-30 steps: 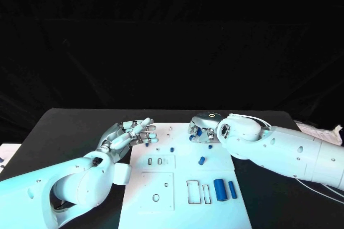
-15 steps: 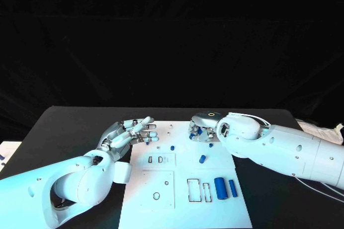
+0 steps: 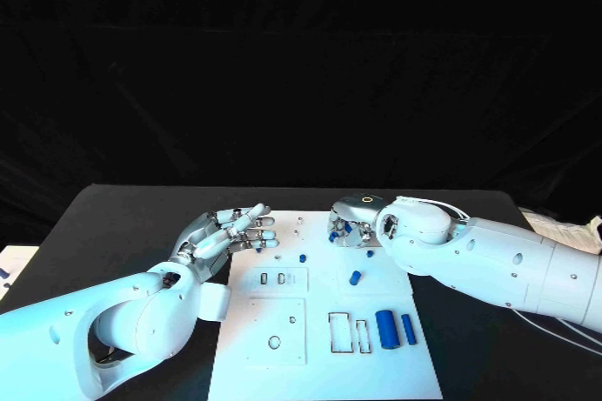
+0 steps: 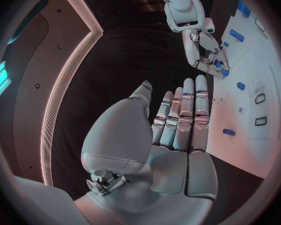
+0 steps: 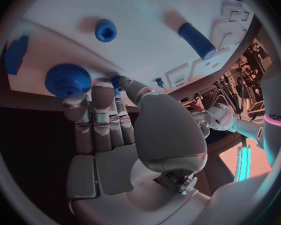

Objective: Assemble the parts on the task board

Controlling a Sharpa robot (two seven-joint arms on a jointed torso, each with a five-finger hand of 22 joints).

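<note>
The white task board (image 3: pixel 320 366) lies mid-table. My left hand (image 3: pixel 232 231) hovers at its far-left corner, fingers straight and apart (image 4: pixel 181 120), holding nothing. My right hand (image 3: pixel 352 224) reaches down onto the board's far edge. In the right wrist view its thumb and a finger pinch a small blue part (image 5: pixel 117 79), and a blue gear (image 5: pixel 67 80) sits against the other fingertips (image 5: pixel 75 102). Loose on the board are a blue peg (image 3: pixel 303 258), a short blue piece (image 3: pixel 355 277) and two blue cylinders (image 3: pixel 385 329).
Rectangular slots (image 3: pixel 340 332) and a raised sub-plate with holes (image 3: pixel 275 331) take up the board's near half. A blue ring-shaped part (image 5: pixel 105 30) and a blue cylinder (image 5: pixel 197 40) lie on the near side of my right hand. Papers (image 3: pixel 571 231) sit at the table's right edge.
My right hand has shifted slightly to the left along the board's far edge, the blue part moving with it. The left hand has stayed where it was.
</note>
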